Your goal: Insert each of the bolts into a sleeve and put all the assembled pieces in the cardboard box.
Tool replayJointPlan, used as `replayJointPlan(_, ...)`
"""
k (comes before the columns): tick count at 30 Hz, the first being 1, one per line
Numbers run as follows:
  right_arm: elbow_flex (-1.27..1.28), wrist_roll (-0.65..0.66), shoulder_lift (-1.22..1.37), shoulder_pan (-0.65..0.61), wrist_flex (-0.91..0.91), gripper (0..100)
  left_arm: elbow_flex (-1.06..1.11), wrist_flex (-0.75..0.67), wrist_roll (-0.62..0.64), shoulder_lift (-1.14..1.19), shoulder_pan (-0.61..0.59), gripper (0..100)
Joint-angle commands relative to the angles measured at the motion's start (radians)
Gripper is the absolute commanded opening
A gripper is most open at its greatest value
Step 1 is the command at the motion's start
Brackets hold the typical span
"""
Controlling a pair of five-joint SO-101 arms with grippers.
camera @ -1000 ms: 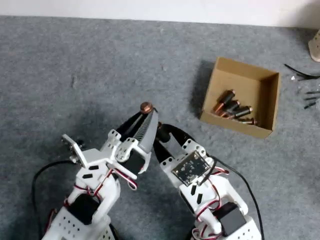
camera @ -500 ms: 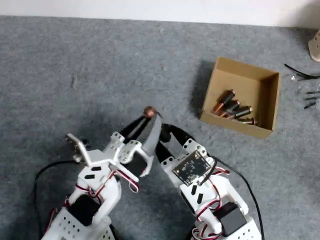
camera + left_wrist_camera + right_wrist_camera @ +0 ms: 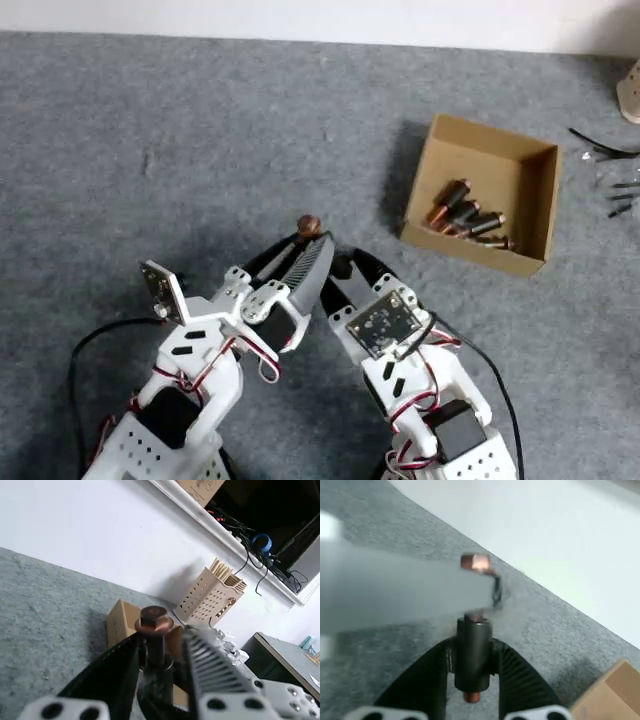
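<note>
My left gripper (image 3: 303, 241) is opening around a copper bolt (image 3: 308, 224), whose hex head (image 3: 154, 620) stands above the fingers. My right gripper (image 3: 338, 268) sits close beside it, shut on a black sleeve (image 3: 472, 650). In the right wrist view the bolt head (image 3: 475, 562) is in line above the sleeve, and copper shows at both ends of the sleeve, so the shank runs through it. The cardboard box (image 3: 445, 150) stands to the right on the grey mat and holds several assembled pieces (image 3: 465, 215).
A beige perforated holder (image 3: 210, 595) stands by the white wall beyond the box. Thin black parts (image 3: 612, 175) lie at the mat's right edge. Open grey mat (image 3: 150, 130) spreads to the left and behind the grippers.
Both grippers have shifted slightly right, the left one also toward the front, keeping bolt and sleeve together. The left wrist has turned a little.
</note>
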Motion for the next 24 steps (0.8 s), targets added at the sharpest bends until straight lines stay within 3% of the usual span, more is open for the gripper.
replayJointPlan(1,-0.002,0.003,-0.015,0.048,-0.064,0.4,0.021,-0.002,-0.003,-0.012,-0.053,18)
replayJointPlan(7,0.036,0.003,-0.015,0.051,-0.068,0.4,0.008,-0.020,0.005,-0.012,-0.197,18)
replayJointPlan(12,0.044,0.005,-0.015,0.051,-0.068,0.4,0.012,-0.015,0.003,-0.012,-0.104,19)
replayJointPlan(19,0.051,0.002,-0.015,0.097,-0.076,0.4,-0.021,-0.017,0.005,-0.012,-0.329,18)
replayJointPlan(24,0.148,-0.032,-0.013,0.211,-0.269,0.4,0.019,-0.012,-0.002,-0.012,-0.341,18)
